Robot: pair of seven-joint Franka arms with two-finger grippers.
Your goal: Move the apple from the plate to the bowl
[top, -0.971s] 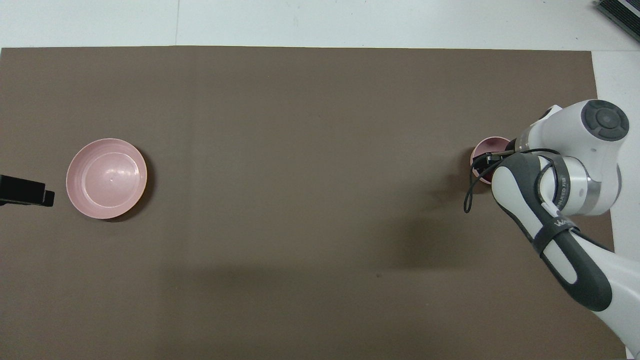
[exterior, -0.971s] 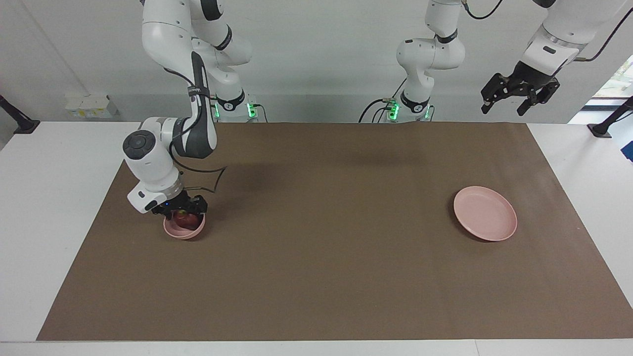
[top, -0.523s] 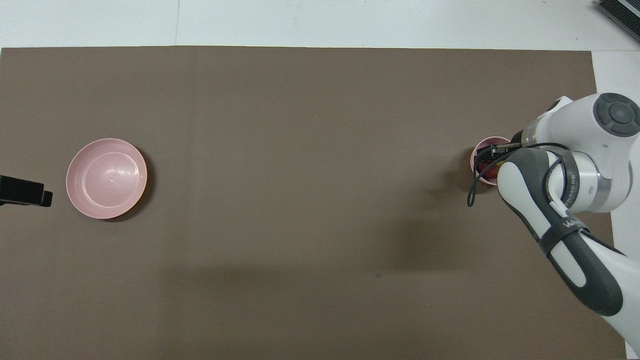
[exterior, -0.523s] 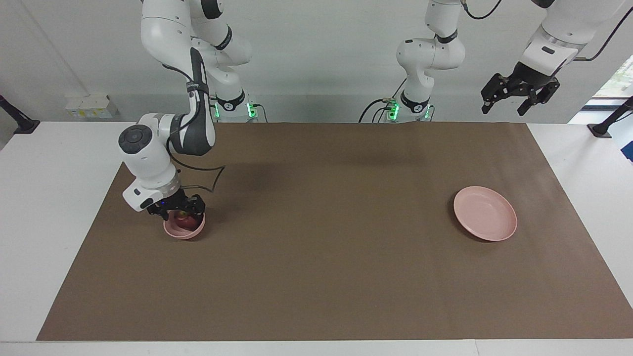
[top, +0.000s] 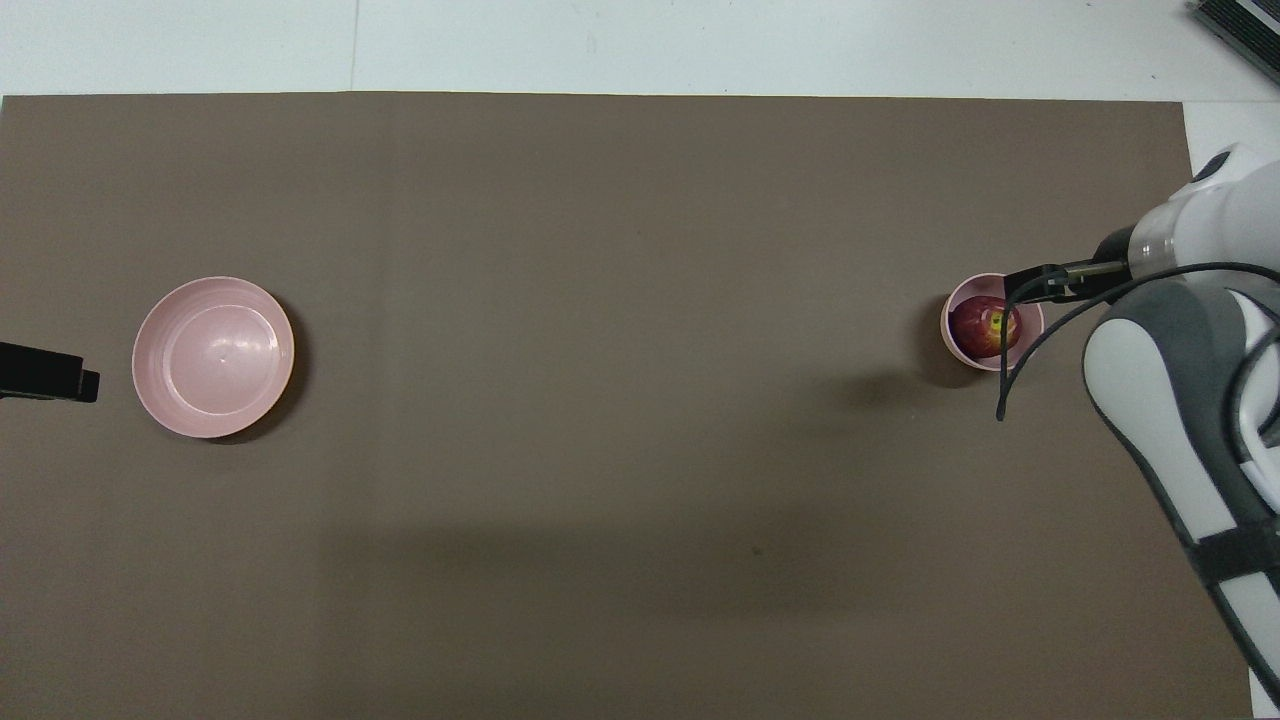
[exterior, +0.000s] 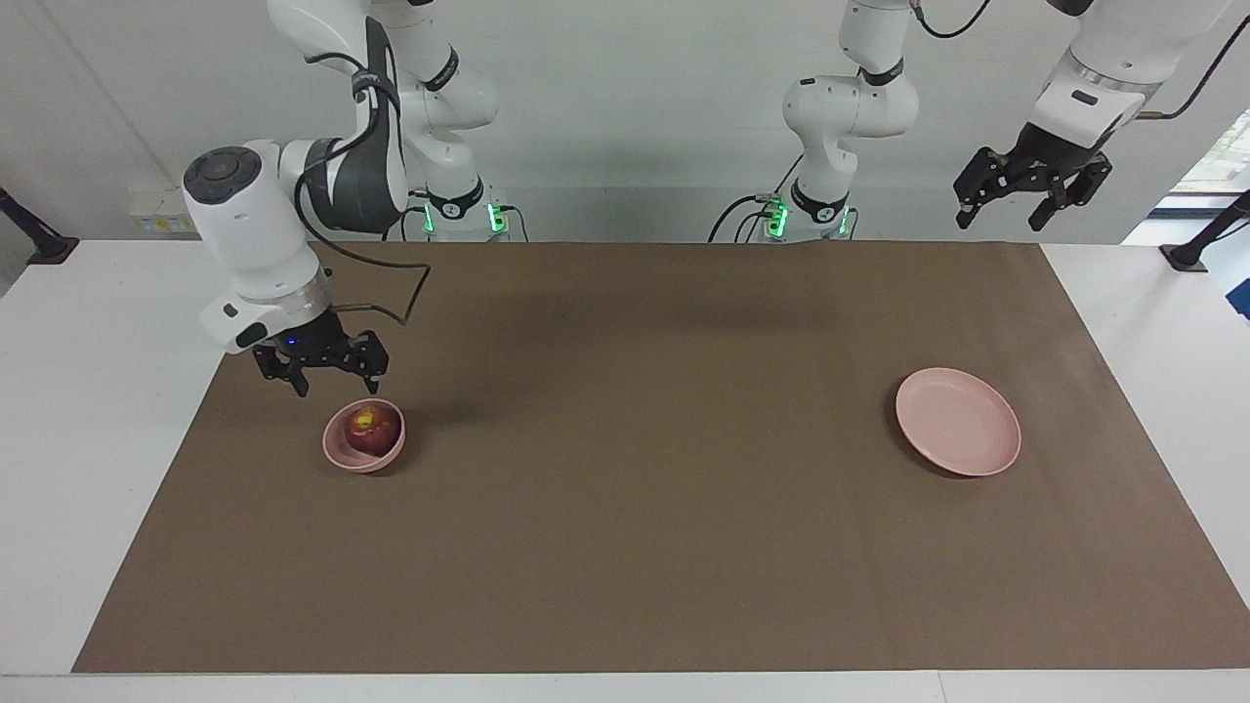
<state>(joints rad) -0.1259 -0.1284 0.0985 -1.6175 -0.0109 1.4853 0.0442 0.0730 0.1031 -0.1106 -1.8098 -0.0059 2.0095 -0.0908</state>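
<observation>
- Apple (exterior: 372, 428) sits in the bowl (exterior: 344, 454), toward the right arm's end of the table. Nothing touches it.
- Plate (exterior: 959, 422) lies bare toward the left arm's end, well apart from the bowl.
- Right gripper (exterior: 318, 369) hangs in the air well above the bowl, about straight over it, fingers spread, holding nothing.
- Left gripper (exterior: 1031, 188) is raised high over the table edge at its own end, waiting; fingers spread, empty.
- Judgement: transfer looks done; the step in hand is the retreat of the right arm.
- To do it well: keep the fingertips well above the rim during any sideways travel, so the bowl is not nudged or tipped. Keep the fingers apart. Mind the loose cable (exterior: 391, 293) looping from the wrist on the bowl's side.
- Orientation: the apple is nearly round, no marked long axis. Its yellowish patch (top: 997, 322) at the stem end faces upward, so the stem axis stands roughly upright, tilted slightly toward the right arm's end of the table in the overhead view.
- Apple nearly fills the bowl; it should stay put.
</observation>
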